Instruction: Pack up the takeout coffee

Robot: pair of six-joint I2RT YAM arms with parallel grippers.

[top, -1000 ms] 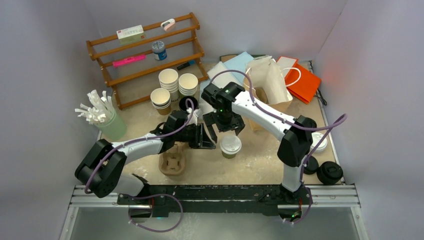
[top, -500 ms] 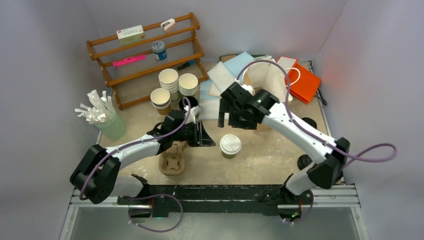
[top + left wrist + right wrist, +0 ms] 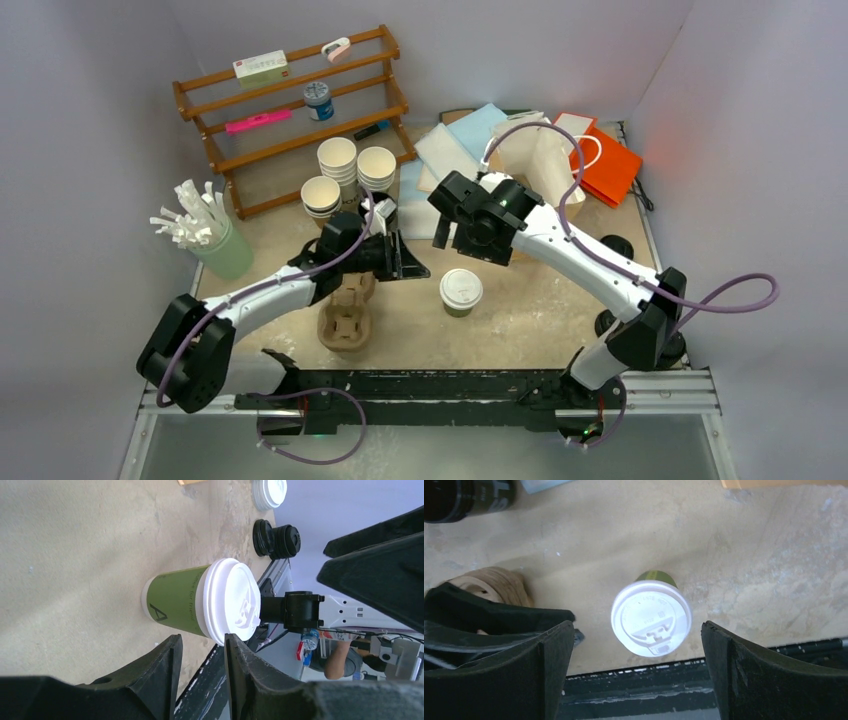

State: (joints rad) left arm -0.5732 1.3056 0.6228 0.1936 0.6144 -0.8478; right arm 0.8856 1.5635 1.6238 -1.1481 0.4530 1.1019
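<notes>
A green cup (image 3: 461, 291) with a white lid is seen upright on the table (image 3: 540, 310), near its front edge. The left gripper (image 3: 408, 266) is held just beside it, slightly parted and empty. The right gripper (image 3: 636, 630) is spread wide above it, with nothing gripped.

Beneath the matt black right end effector (image 3: 637, 630), the takeout coffee cup (image 3: 651, 618) is showing a smooth, faintly glossy white plastic lid over matt green paper. The tabletop (image 3: 764, 555) is looking rough and mottled, perhaps stone. The cup tray (image 3: 499, 582) by one finger is showing coarse brown pulp.
</notes>
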